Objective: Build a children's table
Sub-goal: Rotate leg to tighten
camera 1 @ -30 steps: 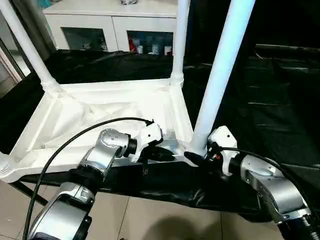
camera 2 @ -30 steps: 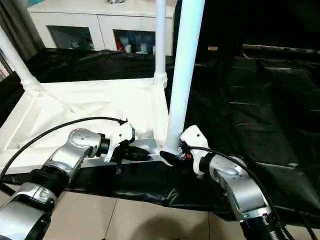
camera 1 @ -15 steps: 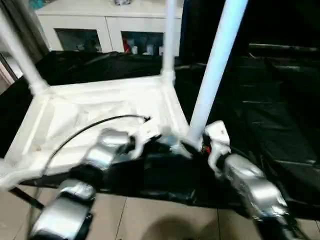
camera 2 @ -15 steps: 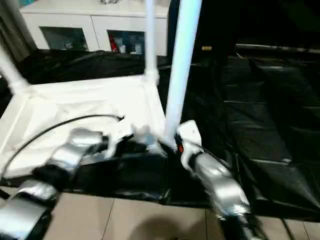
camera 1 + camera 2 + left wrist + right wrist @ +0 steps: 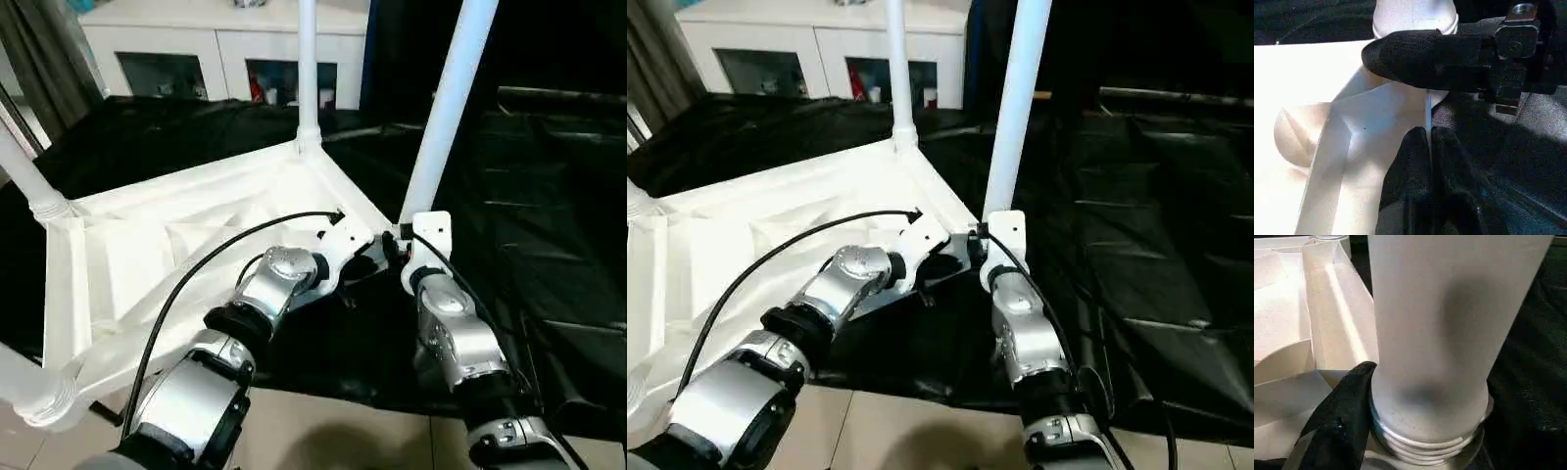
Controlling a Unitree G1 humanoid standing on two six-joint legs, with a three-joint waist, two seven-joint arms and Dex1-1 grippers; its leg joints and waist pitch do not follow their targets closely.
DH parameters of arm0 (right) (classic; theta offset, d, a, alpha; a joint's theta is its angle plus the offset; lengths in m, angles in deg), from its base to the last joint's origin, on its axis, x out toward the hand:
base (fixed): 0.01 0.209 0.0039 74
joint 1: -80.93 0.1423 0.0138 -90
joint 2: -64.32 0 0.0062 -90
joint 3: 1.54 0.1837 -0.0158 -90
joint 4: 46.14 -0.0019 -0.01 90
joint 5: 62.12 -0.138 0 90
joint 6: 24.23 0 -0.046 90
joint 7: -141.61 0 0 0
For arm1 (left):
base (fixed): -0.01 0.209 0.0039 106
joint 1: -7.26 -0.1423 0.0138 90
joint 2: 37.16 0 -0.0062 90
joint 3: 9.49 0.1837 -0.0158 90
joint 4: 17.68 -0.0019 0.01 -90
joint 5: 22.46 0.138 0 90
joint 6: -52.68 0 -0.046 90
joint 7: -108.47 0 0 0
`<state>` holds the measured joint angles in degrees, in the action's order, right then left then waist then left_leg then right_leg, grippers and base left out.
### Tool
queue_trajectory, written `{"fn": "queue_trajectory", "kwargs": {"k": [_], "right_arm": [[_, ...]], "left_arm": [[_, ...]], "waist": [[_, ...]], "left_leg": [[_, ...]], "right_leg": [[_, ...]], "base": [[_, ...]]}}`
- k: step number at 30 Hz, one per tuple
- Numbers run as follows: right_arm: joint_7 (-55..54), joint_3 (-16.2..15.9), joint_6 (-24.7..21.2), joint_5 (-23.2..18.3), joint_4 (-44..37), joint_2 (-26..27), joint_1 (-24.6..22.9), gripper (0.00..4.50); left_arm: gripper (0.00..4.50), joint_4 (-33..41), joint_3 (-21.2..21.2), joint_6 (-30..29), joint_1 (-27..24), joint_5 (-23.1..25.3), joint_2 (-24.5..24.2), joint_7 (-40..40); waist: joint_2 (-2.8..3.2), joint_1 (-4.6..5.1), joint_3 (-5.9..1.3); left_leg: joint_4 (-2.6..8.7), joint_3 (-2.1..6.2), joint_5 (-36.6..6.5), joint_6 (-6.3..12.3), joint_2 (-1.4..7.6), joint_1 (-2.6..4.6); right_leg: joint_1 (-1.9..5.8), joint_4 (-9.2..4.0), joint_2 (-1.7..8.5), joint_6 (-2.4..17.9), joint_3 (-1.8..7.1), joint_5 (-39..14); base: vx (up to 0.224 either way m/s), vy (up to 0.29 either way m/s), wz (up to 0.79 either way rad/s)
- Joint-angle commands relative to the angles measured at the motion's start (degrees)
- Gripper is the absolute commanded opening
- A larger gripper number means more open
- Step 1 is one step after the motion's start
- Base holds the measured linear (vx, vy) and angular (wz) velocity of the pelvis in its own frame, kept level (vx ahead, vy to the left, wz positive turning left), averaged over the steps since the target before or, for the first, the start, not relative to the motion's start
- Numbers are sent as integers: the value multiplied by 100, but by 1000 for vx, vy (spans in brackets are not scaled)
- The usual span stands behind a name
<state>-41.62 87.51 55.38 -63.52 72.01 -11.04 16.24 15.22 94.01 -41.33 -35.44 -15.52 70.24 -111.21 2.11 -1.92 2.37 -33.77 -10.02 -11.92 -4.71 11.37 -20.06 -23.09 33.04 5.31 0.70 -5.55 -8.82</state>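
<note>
At table corner, right gripper (image 5: 1400, 431) around leg (image 5: 446, 117) (jaws spread)

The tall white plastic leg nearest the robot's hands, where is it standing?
In the left eye view, the tall white plastic tube leg stands upright in the near corner of the upturned white ribbed tabletop, right of centre, with the right gripper at its base.

The white children's table (image 5: 176, 245) lies upside down on black sheeting, ribbed underside up, tapered legs (image 5: 447, 108) standing in corner sockets.
</note>
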Motion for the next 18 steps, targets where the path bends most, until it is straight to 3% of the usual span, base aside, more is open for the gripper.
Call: {"fn": "queue_trajectory", "kwargs": {"k": [1,4,5,7,10,11,13,16,18], "right_arm": [[340,-237,81,31,-21,9,-6,344],[807,-226,-40,-9,-523,-342,-136,354],[861,-220,-104,-16,-622,-403,-168,377],[1036,-240,-150,-65,-758,-499,-224,377],[2062,-477,-766,-319,-1494,-1108,-590,377],[2342,-584,-836,-350,-1679,-1276,-689,377],[2606,-681,-896,-389,-1868,-1443,-793,377],[3635,-941,-1028,-633,-2570,-2100,-1204,377],[3875,-936,-1066,-736,-2705,-2238,-1289,377]], "left_arm": [[0,-2,34,101,-10,-52,-15,-223],[0,153,49,301,-135,-98,-317,-740],[0,186,53,317,-160,-104,-364,-814],[0,227,62,402,-193,-110,-425,-907],[0,421,61,647,-361,-264,-703,-1560],[0,471,56,684,-404,-312,-763,-1720],[0,532,53,688,-448,-364,-825,-1890],[0,784,56,681,-615,-584,-1078,-2644],[0,888,70,679,-691,-646,-1206,-2988]], "waist": [[-82,7,-337],[-45,-3,-351],[-63,2,-347],[-65,4,-350],[-66,-13,-344],[-31,-22,-343],[-59,-18,-343],[-57,-23,-328],[-36,-27,-330]], "left_leg": [[381,6,-802,527,95,-33],[381,17,-821,533,94,-34],[383,14,-804,557,101,-42],[372,10,-747,604,103,-40],[378,19,-753,669,130,-42],[378,20,-759,674,128,-32],[378,18,-786,672,137,-50],[380,19,-883,659,140,-57],[376,16,-954,665,138,-46]], "right_leg": [[333,-412,299,1085,254,-1600],[355,-401,291,1062,253,-1549],[359,-403,288,1067,257,-1491],[353,-389,290,1114,261,-1385],[368,-376,293,1142,268,-1381],[367,-378,289,1147,266,-1363],[380,-366,293,1170,273,-1297],[381,-380,306,1172,278,-1467],[360,-396,310,1151,275,-1633]], "base": [[0,0,0],[0,0,0],[0,0,0],[0,0,0],[0,0,0],[0,0,0],[0,0,0],[0,0,0],[0,0,0]]}}
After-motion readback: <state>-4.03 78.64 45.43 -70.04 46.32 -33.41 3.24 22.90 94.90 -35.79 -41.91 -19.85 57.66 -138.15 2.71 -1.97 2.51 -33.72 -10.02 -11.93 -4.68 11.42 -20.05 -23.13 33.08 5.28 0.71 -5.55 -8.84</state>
